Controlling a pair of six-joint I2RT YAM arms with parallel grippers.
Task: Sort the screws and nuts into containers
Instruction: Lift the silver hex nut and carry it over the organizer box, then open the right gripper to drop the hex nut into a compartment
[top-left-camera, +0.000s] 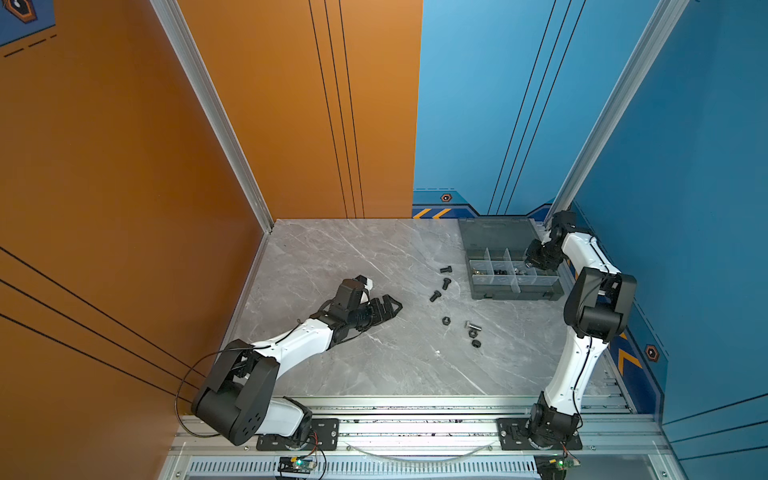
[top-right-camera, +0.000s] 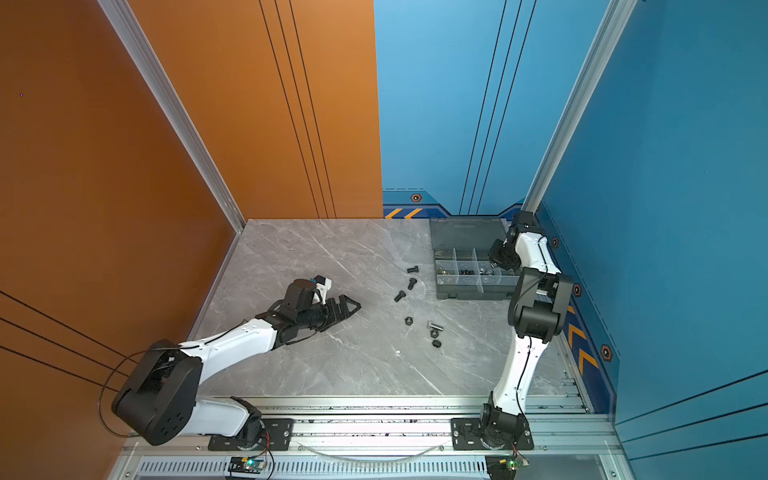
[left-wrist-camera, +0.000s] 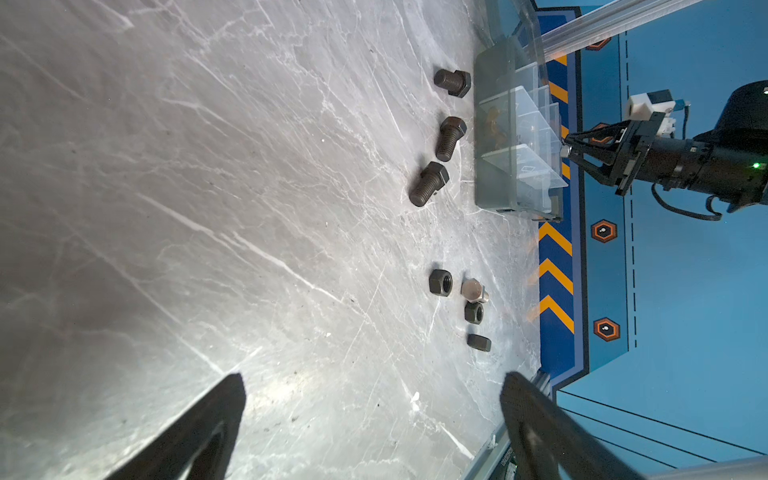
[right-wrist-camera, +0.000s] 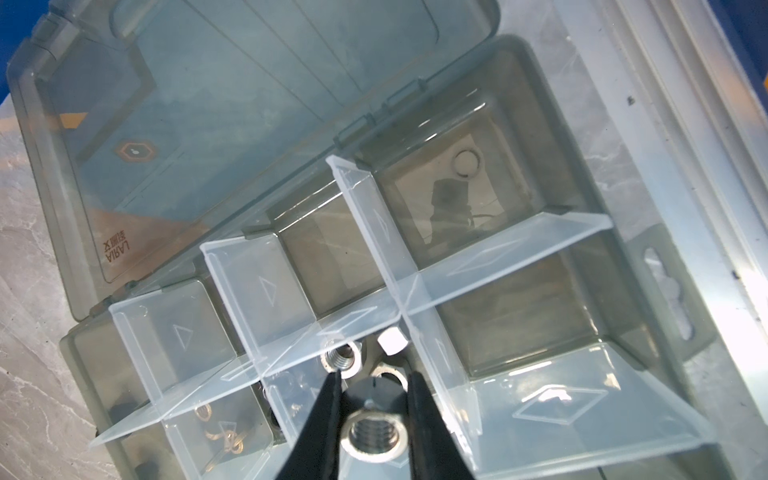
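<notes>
Over the box (top-left-camera: 517, 296) at the far right of the table (top-left-camera: 353, 374), in both top views, the right gripper (top-left-camera: 530, 262) hangs above the middle compartments. Its jaws are too small to read there. The left gripper (top-left-camera: 390, 306) hangs over the table, well apart from the box. Loose between the two are three black bolts (top-left-camera: 446, 283), three black nuts (top-left-camera: 446, 320) and a silver bolt (top-left-camera: 473, 325).

From the left wrist, that arm's jaws stand spread wide with nothing between them, pointing toward the same loose parts. The right gripper (left-wrist-camera: 566, 150) shows at the box's rim.

From the right wrist, the fingers (right-wrist-camera: 328, 415) pinch a silver nut (right-wrist-camera: 376, 436) directly over a compartment holding other silver nuts (right-wrist-camera: 343, 359). Brass wing nuts (right-wrist-camera: 224, 436) lie two compartments over.

The step in hand looks like dropping a nut in with its kind. The next move calls for spreading the jaws while keeping clear of the divider (right-wrist-camera: 436, 374), so the nut falls into this compartment and not its neighbour. After that, the arm should lift out and fetch one of the black nuts.
</notes>
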